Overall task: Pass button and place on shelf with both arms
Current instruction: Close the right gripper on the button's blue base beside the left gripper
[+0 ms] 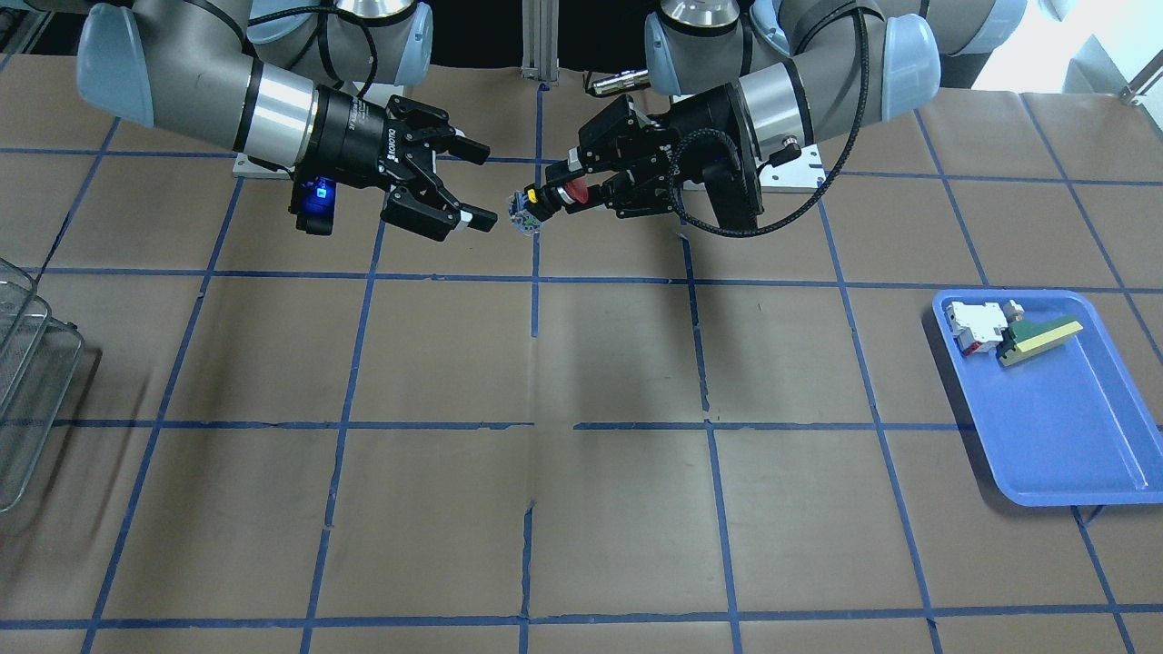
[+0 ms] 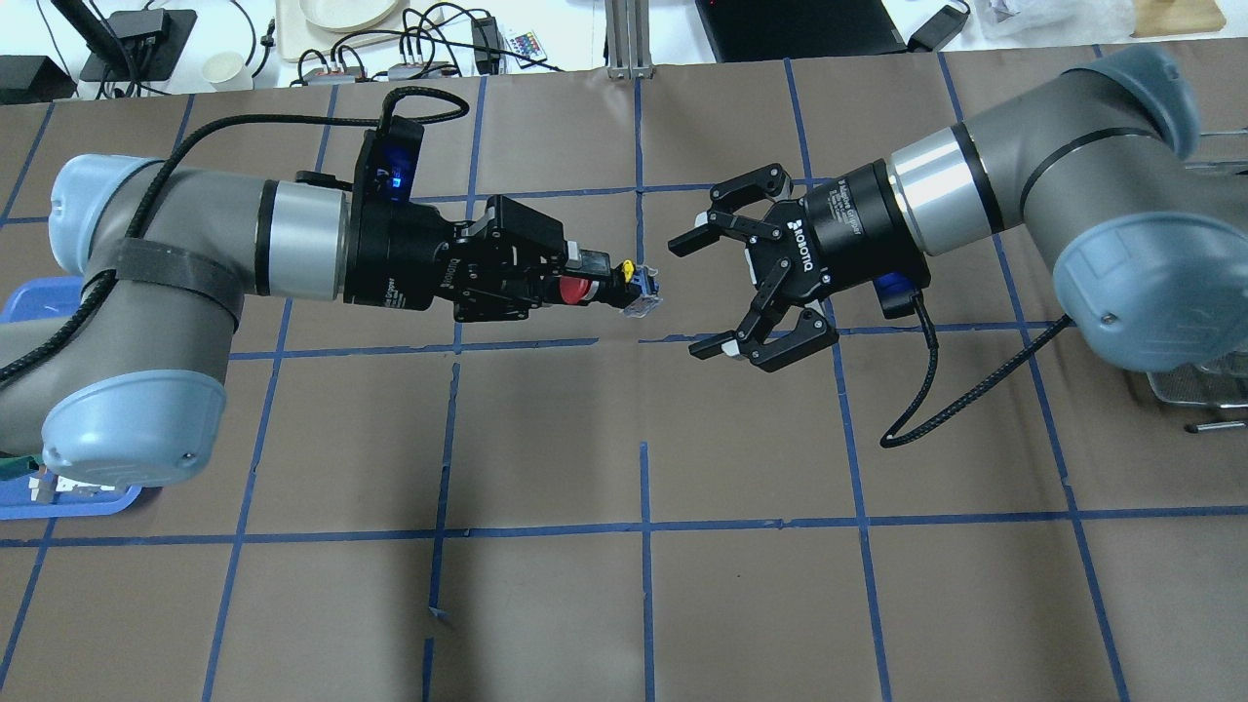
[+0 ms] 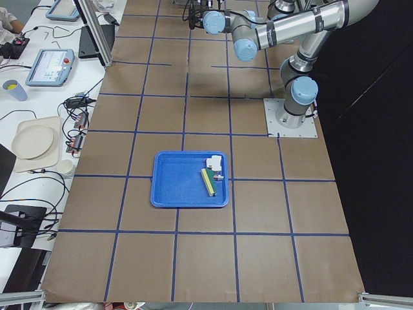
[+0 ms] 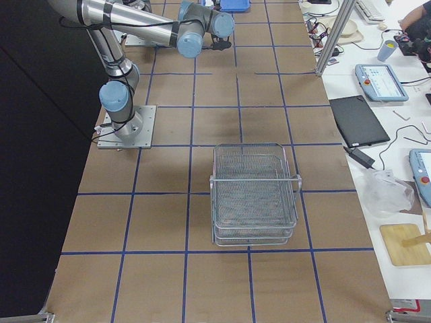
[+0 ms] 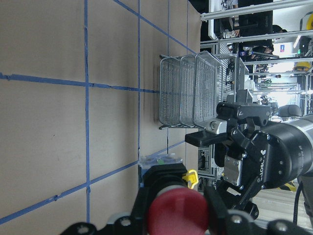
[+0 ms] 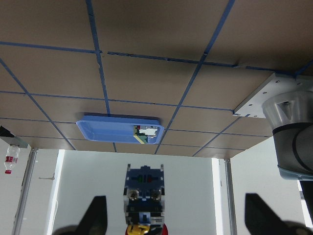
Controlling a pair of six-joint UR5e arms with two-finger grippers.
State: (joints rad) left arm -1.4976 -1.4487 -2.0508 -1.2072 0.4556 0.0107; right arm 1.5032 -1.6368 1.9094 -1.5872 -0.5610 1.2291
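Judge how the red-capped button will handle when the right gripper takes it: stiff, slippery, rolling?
The button looks like hard plastic, so probably stiff and light. Its round cap and cylindrical body could roll on the wire shelf. Only its small base clears the left gripper, so the open right gripper may get little purchase.

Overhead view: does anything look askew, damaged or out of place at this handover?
Nothing stands out. The left tool grips the button at its red cap end, base toward the open right tool; the shelf stands upright.
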